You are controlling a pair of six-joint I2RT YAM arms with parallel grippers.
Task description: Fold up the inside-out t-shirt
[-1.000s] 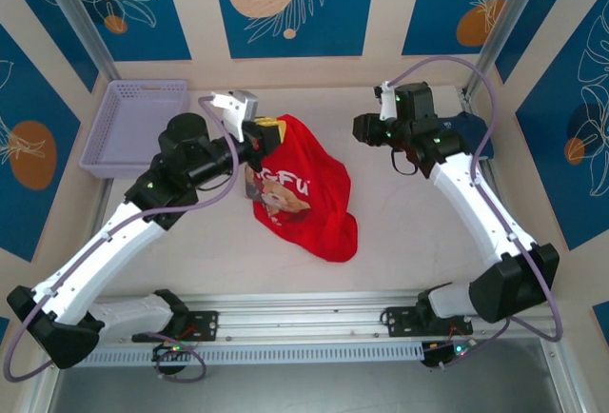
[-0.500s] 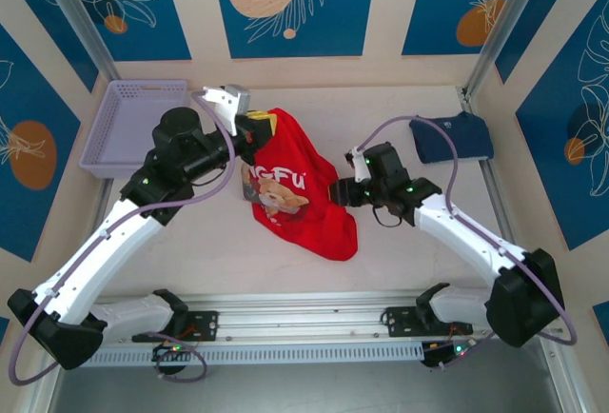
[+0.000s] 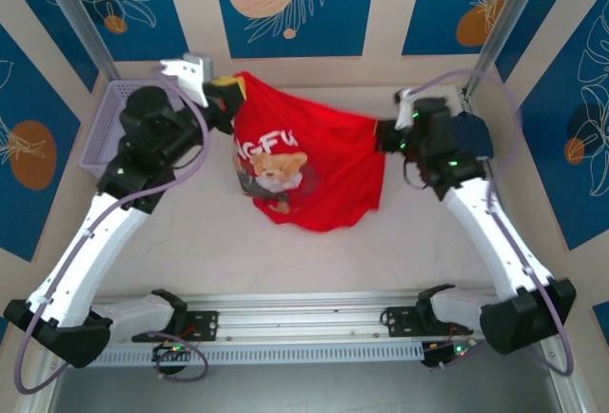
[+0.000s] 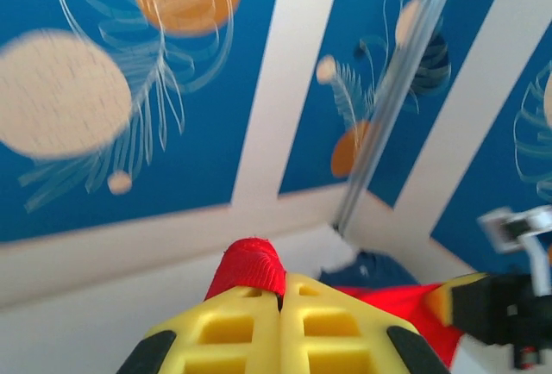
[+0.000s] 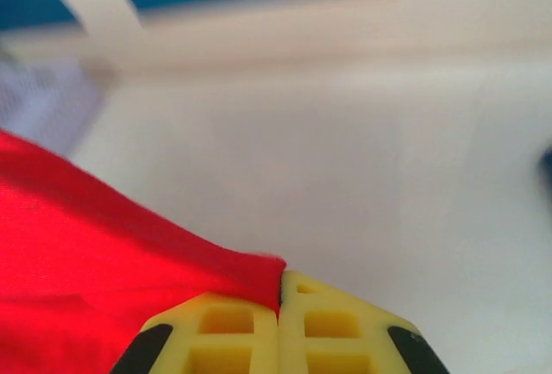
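Navy shirt (image 3: 473, 133) half behind right arm (image 3: 479, 215), t-shirt (image 3: 328, 161) print partly folded

My right gripper (image 3: 383, 135) is now pinching the right edge of the red t-shirt (image 3: 319, 170). A second ago it was hanging open back by the navy t-shirt (image 3: 473, 135). My left gripper (image 3: 231, 89) is hauling its corner up and back toward the lavender basket (image 3: 112, 132). So the shirt's stretching wide between them instead of drooping in a heap.

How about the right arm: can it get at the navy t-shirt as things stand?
Probably not yet. The navy t-shirt lies close by its wrist, but the right tool is shut on the red t-shirt, stretched across to the left tool; it must let go first.
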